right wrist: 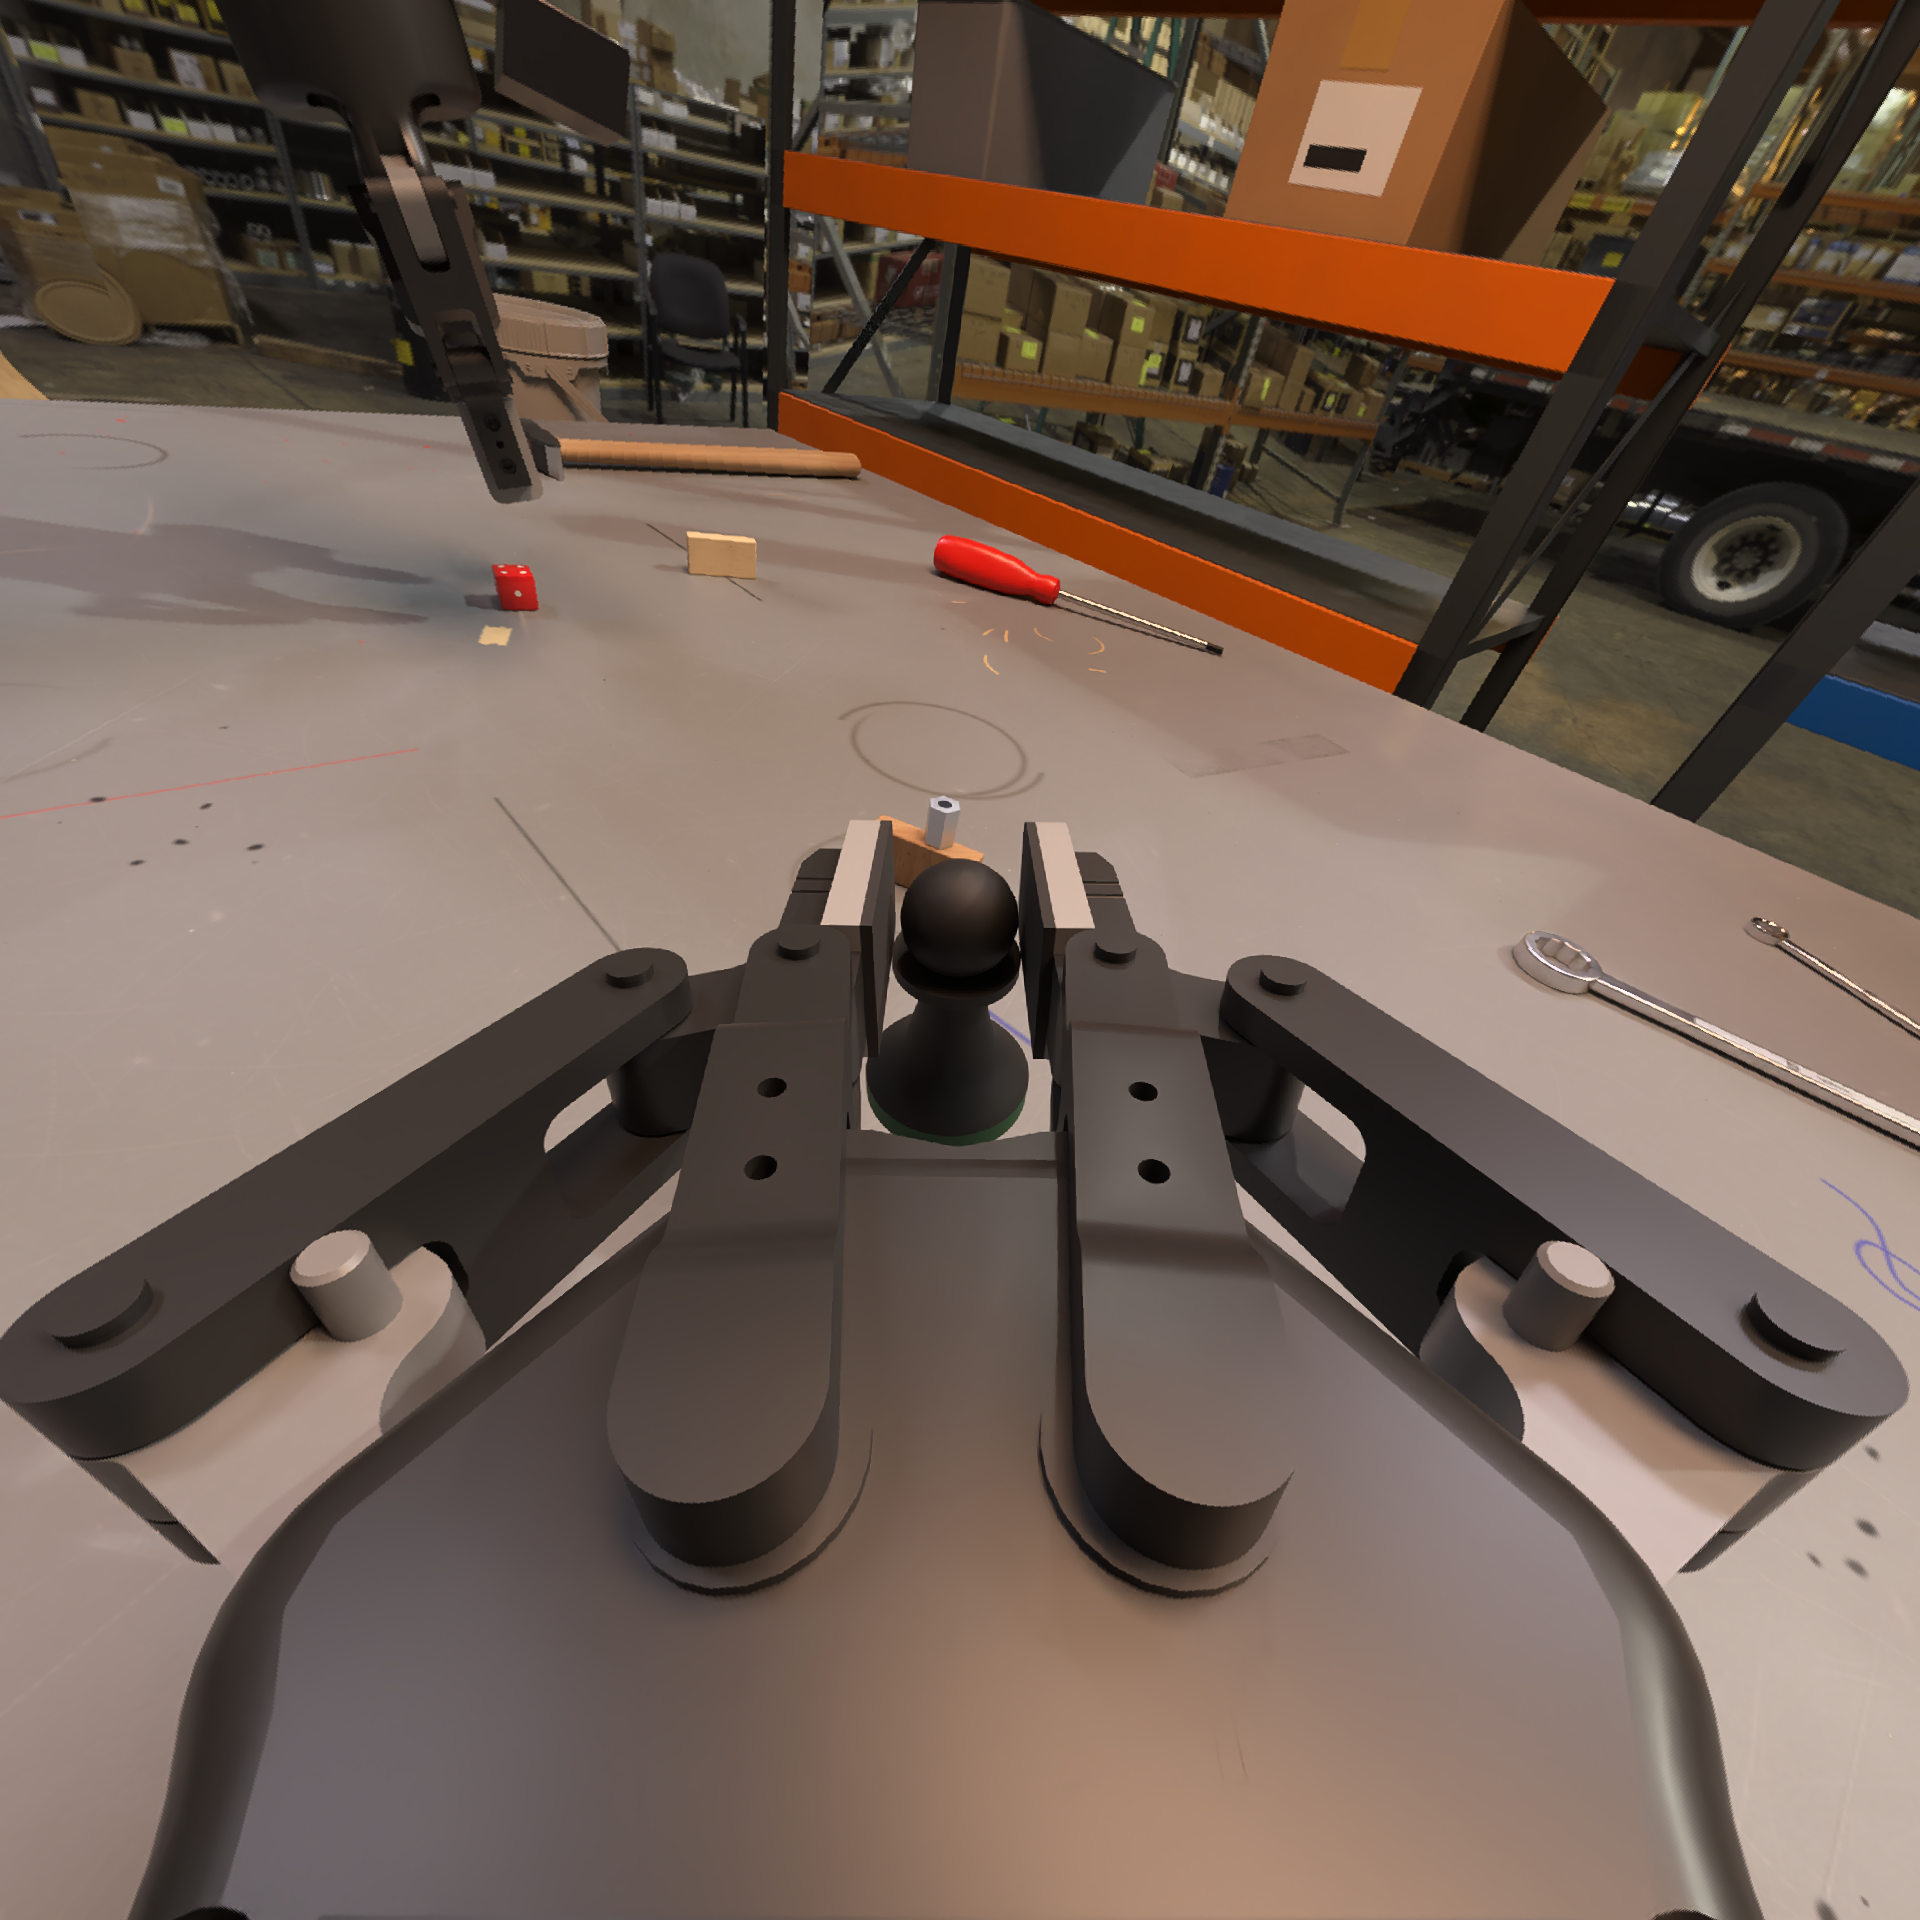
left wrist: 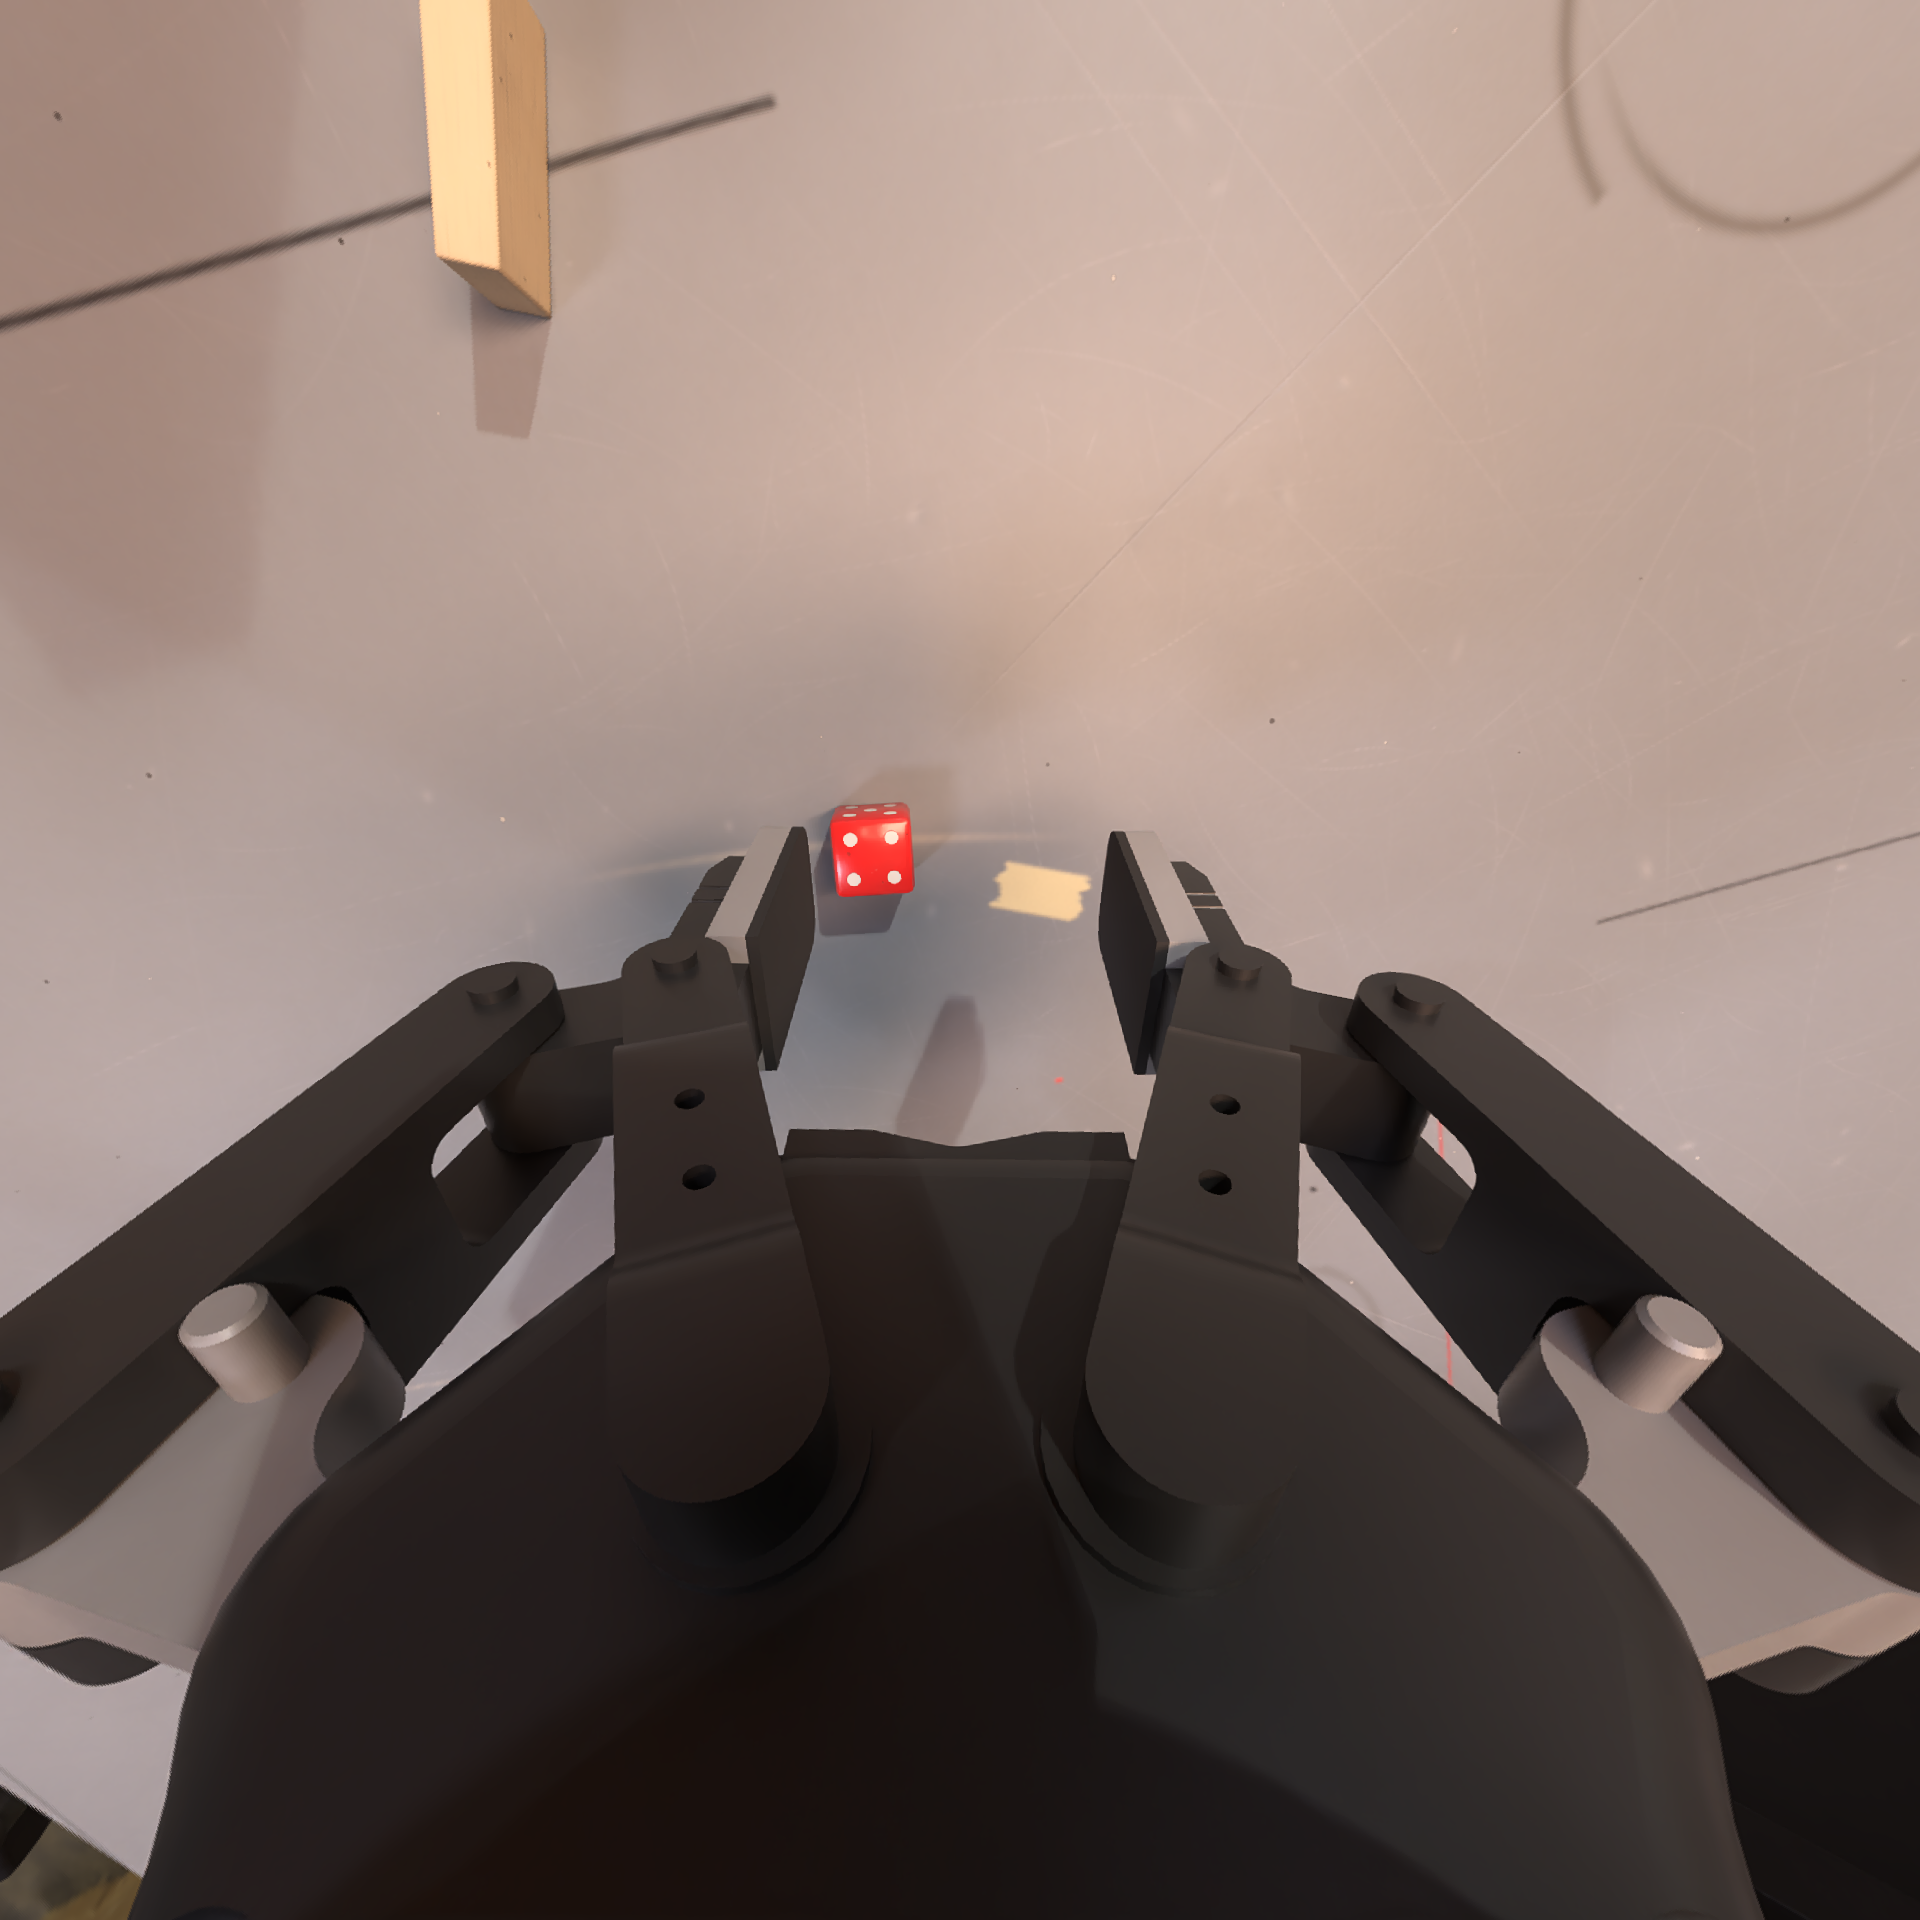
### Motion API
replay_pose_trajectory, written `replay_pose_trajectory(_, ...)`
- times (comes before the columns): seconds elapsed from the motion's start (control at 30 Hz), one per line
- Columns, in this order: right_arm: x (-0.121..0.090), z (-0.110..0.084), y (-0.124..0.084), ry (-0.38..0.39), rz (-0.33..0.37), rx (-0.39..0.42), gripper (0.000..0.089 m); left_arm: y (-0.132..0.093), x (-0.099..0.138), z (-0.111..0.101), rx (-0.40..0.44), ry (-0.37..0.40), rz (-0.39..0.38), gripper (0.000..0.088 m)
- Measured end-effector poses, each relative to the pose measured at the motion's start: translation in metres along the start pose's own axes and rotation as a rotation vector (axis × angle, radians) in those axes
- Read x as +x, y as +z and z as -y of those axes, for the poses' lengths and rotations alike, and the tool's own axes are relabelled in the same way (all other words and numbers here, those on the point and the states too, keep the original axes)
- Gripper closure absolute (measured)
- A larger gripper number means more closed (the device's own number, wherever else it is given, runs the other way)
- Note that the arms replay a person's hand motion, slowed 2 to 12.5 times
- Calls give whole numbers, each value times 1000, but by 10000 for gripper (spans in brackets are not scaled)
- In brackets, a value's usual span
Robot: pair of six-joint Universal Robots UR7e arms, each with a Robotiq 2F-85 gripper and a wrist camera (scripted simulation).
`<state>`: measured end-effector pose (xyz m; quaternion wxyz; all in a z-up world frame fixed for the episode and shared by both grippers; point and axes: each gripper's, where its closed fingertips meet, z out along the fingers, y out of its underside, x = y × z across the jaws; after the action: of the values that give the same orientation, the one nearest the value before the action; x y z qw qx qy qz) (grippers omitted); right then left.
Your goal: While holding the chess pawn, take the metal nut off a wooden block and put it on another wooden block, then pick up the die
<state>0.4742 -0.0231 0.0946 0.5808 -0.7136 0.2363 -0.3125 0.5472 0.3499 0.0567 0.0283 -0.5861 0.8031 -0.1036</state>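
On the grey bench [left wrist: 1351, 520], at the left, the left pincer [left wrist: 956, 904] hangs released above the red die [left wrist: 872, 849], which lies just beside its left finger, with a pale wooden block [left wrist: 488, 156] farther off. To the right, the right pincer [right wrist: 956, 894] is clenched on the black chess pawn [right wrist: 951, 997]; just beyond its tips the metal nut [right wrist: 941, 821] stands upright on another wooden block [right wrist: 925, 840], and a wrench [right wrist: 1704, 1029] lies far right
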Motion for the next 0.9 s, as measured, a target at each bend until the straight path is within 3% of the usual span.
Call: replay_pose_trajectory(0.9, -1, 1, 0, -9, 3, 0, 673, 25, -8, -10, -144, -31, 10, 369)
